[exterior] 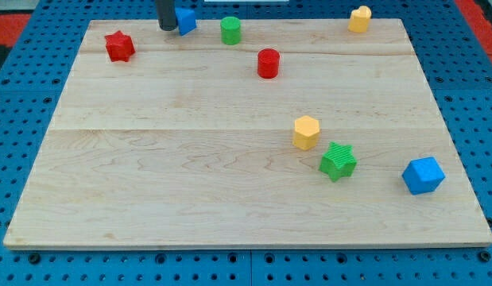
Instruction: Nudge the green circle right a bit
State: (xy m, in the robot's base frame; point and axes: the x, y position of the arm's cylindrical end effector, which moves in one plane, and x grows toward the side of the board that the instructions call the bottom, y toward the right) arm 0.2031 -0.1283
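Observation:
The green circle (230,30) is a short green cylinder standing near the view's top edge of the wooden board (190,159), left of centre. My tip (167,28) is at the view's top, to the left of the green circle, touching or just beside a blue block (186,20) that lies between the tip and the green circle. The rod rises out of the view's top.
A red star (118,46) is at the top left. A red cylinder (268,63) sits below and right of the green circle. A yellow block (359,18) is at the top right. A yellow hexagon (306,132), green star (338,160) and blue cube (423,175) lie lower right.

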